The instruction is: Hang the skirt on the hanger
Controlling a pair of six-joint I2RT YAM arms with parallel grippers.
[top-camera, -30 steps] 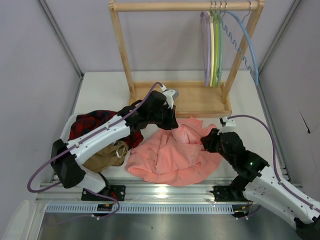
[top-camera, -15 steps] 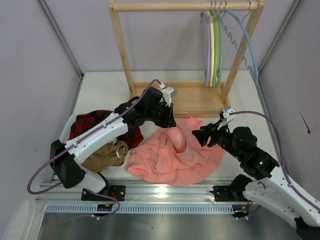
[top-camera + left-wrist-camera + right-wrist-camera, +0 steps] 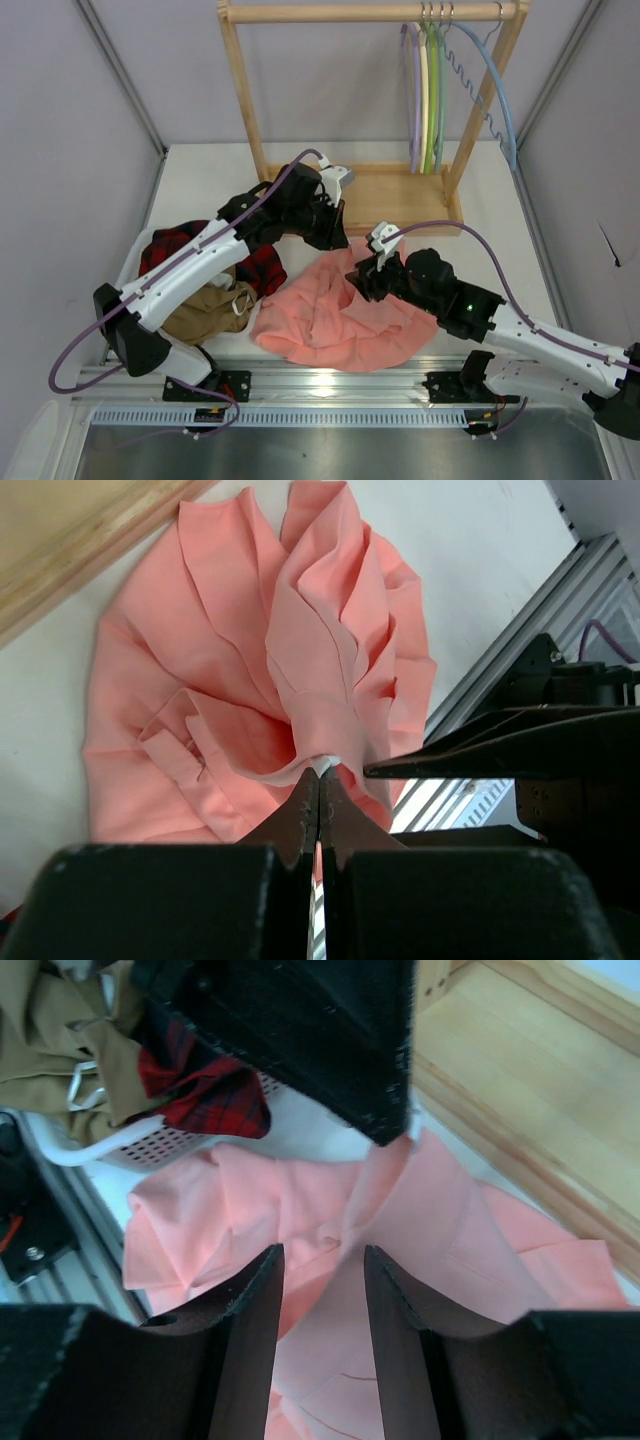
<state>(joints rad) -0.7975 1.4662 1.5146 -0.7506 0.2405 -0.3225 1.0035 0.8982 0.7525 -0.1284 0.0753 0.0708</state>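
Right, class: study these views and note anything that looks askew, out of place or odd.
The skirt lies crumpled on the table, one fold pinched up into a peak by the shut left gripper. A plaid garment spills over the rim of the basket. Nothing looks damaged.

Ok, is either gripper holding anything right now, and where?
The left gripper is shut on the skirt, pinching a raised, bunched fold of it. The right gripper is open over the skirt, holding nothing.

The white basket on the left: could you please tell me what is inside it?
The plaid garment and the tan garment lie in the basket, the plaid one farther back. The left arm crosses over them; whatever lies beneath the clothes is covered.
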